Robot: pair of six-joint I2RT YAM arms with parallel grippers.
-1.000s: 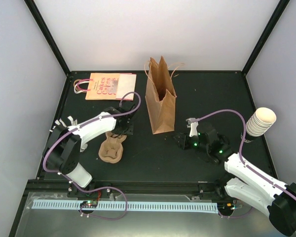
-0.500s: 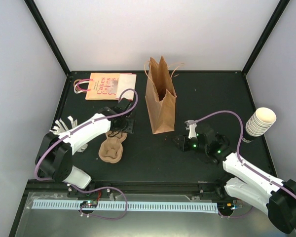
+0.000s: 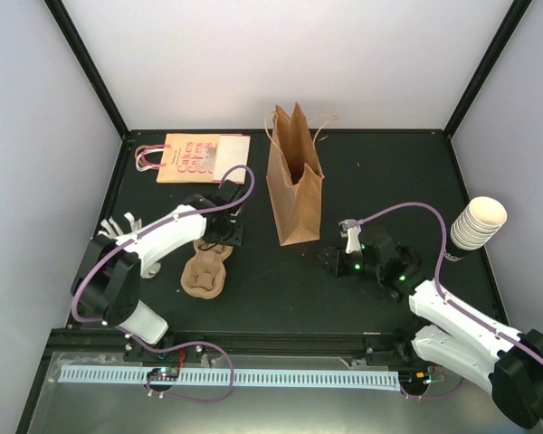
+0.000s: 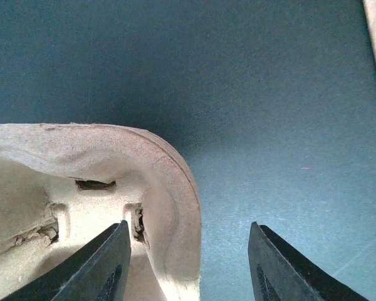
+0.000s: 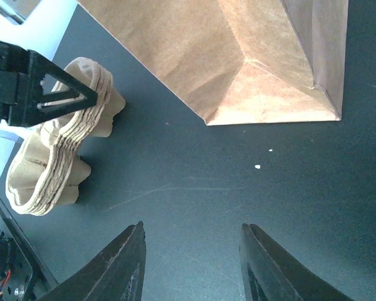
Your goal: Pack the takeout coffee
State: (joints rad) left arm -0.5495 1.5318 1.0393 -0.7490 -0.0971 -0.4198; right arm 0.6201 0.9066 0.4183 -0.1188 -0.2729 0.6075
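Note:
The takeout coffee is out of view in every frame. The brown paper bag [image 3: 295, 181] stands upright and open-topped mid-table; its base fills the top of the right wrist view [image 5: 238, 56]. My left gripper [image 3: 221, 235] hangs over the far end of the stack of brown pulp cup trays [image 3: 204, 269]. In the left wrist view it is open [image 4: 188, 224], straddling the tray rim [image 4: 175, 188], with one finger inside the tray and one outside. My right gripper [image 3: 331, 259] hovers open [image 5: 192, 226] over bare table, just right of the bag's foot, holding nothing.
A nested stack of lidless cream cups [image 3: 478, 223] sits at the right edge. A flat pink-and-orange printed bag [image 3: 195, 156] lies at the back left. The tray stack [image 5: 56, 157] lies left of the bag, with the left gripper's black frame over it. Black frame posts border the table.
The left arm's elbow shifted outward and back a little while its gripper stayed at the tray stack. The right arm edged slightly and stays open.

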